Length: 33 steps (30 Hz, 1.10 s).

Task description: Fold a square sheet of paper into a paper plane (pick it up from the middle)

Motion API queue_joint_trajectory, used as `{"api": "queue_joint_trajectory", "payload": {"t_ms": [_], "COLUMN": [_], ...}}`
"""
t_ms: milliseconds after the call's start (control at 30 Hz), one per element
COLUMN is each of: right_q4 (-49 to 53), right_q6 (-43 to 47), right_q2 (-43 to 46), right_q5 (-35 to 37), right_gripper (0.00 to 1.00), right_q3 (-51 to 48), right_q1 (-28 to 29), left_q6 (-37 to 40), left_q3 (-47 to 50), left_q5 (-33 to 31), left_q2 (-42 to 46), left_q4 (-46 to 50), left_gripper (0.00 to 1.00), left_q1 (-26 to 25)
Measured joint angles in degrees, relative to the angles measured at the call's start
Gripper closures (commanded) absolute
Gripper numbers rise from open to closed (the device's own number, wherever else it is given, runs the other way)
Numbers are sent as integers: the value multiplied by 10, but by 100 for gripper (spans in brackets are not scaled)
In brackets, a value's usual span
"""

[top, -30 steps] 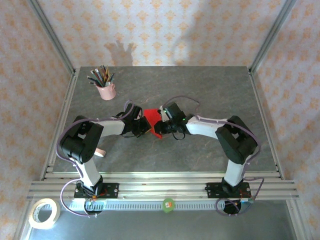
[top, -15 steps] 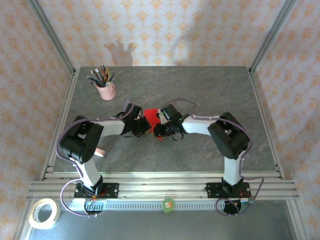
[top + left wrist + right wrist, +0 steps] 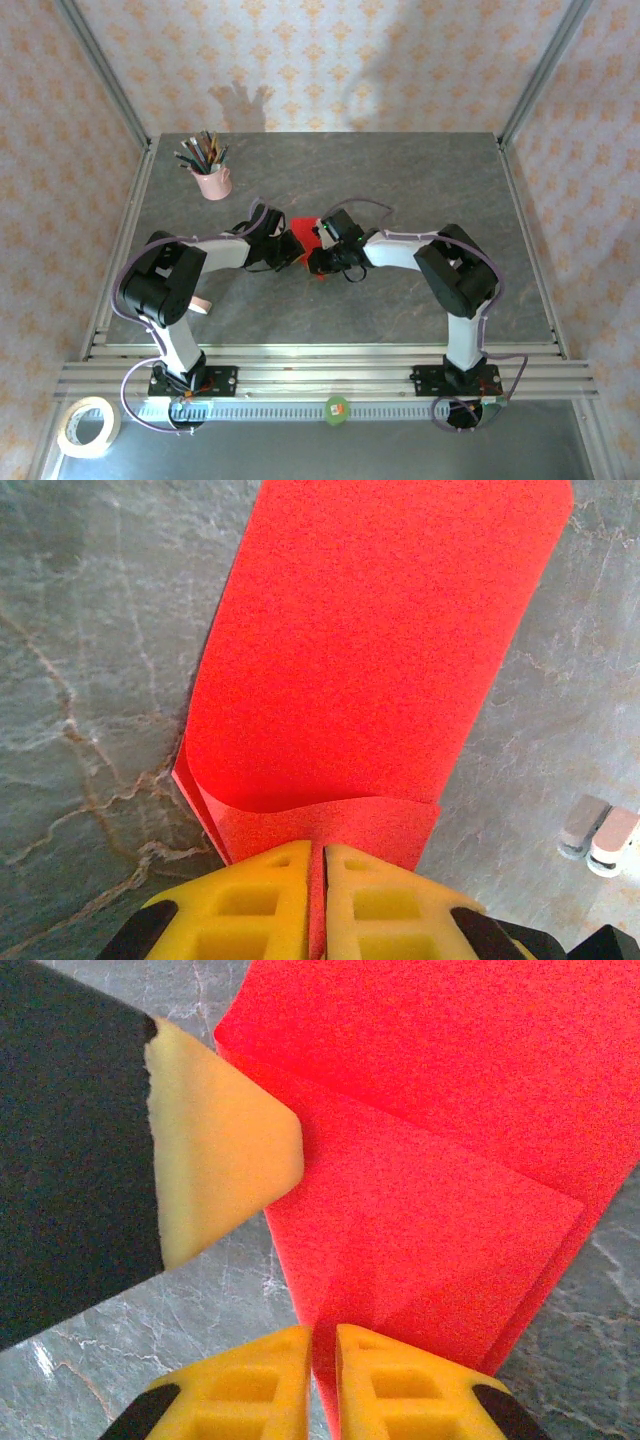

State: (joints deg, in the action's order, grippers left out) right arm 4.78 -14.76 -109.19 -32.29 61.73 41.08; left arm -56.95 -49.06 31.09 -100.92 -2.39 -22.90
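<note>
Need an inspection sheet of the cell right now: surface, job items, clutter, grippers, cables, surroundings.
Surface: grey marbled table, no spills seen.
Job's things: red paper plane, partly folded, gripped by the left gripper at mid-table.
Clutter: pink cup of pencils at far left; tape roll beyond the near rail.
Grippers: left gripper shut on the paper plane; right gripper slightly open around its edge.
Cables: purple cables looped along both arms.
Surroundings: patterned walls, aluminium frame.

Left tool (image 3: 317, 858) pinched closed, right tool (image 3: 323, 1338) slightly open, tips facing.
</note>
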Motion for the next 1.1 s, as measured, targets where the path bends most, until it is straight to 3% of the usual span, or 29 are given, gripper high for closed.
{"api": "queue_joint_trajectory", "payload": {"t_ms": [1100], "right_q4": [4], "right_q6": [0], "right_q2": [18], "right_q5": [1], "right_gripper": [87], "right_q3": [-14], "right_q1": [0], "left_q6": [15], "left_q3": [-25], "left_q5": [-1], "left_q2": [-31], "left_q4": [6], "left_gripper": [88], "left_q1": [0]}}
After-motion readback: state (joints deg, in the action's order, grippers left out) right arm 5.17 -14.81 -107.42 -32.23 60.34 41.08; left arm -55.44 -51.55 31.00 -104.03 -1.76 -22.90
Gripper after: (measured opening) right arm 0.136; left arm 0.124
